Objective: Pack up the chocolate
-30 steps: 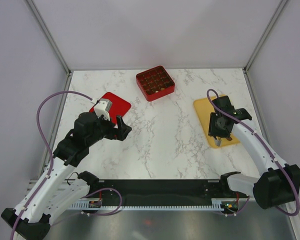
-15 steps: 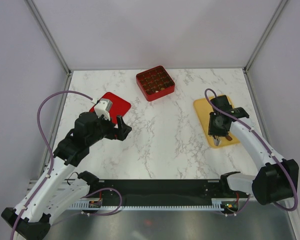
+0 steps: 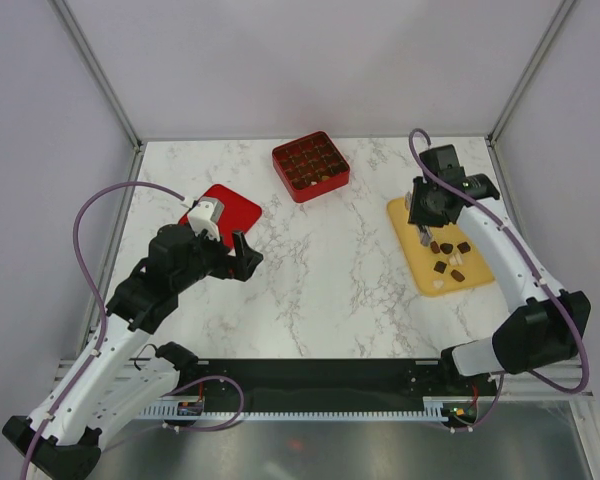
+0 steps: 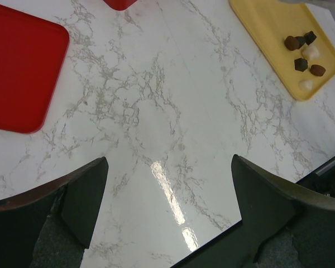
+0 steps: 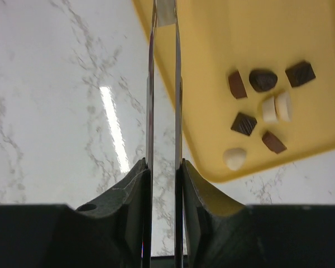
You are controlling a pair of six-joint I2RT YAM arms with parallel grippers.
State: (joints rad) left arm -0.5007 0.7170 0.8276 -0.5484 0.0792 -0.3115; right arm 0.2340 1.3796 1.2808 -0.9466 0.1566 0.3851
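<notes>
Several tiny chocolates [image 3: 448, 262], dark brown and pale cream, lie loose on the flat yellow tray [image 3: 410, 215] at the right; they also show in the right wrist view [image 5: 262, 80] and the left wrist view [image 4: 301, 53]. My right gripper [image 3: 421, 236] hangs over the tray's left part, its thin blades nearly together on a small pale chocolate [image 5: 165, 14] at the tips. The red gridded box [image 3: 311, 166] stands at the back centre with dark pieces in several cells. My left gripper [image 3: 242, 255] is open and empty over bare table [image 4: 170, 206].
A flat red lid [image 3: 230, 208] lies at the left beside my left arm; it also shows in the left wrist view [image 4: 17, 67]. The marble table [image 3: 330, 270] has grey walls at the back and sides. A black rail runs along the near edge.
My right gripper has risen and moved toward the far left part of the yellow tray, uncovering the loose chocolates. My left arm has not moved.
</notes>
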